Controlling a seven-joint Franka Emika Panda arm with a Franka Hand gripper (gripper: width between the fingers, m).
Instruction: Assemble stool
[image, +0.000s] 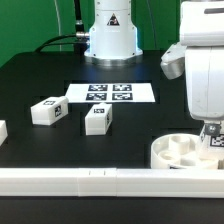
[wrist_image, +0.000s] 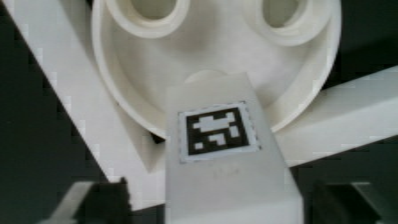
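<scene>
Plainly, the two views split the scene between them. The exterior view takes in most of the black table (image: 30, 75). It shows the flat white marker board (image: 110, 93) and the long white border rail (image: 90, 181) along the near edge. The round, thick white plastic seat (image: 180, 152) lies touching that rail, at the exterior view's right, socket side up.

The wrist view shows what the arm hides there. One short, blocky white plastic leg (wrist_image: 217, 165) runs lengthwise from the camera down toward the seat's rim, its black-and-white tag facing the lens. Two round sockets (wrist_image: 151, 15) show beyond it.

By count there is one seat and three clear legs. One is at the seat. Two loose legs lie well apart from it: the left loose leg (image: 47, 110) has its long axis across the exterior view, and the middle loose leg (image: 97, 119) is near the marker board. A white scrap (image: 2, 131) at the left edge is cut off and cannot be identified.

The two-finger gripper (image: 211, 132) stands over the seat, its fingers closing on the leg there from both sides.
</scene>
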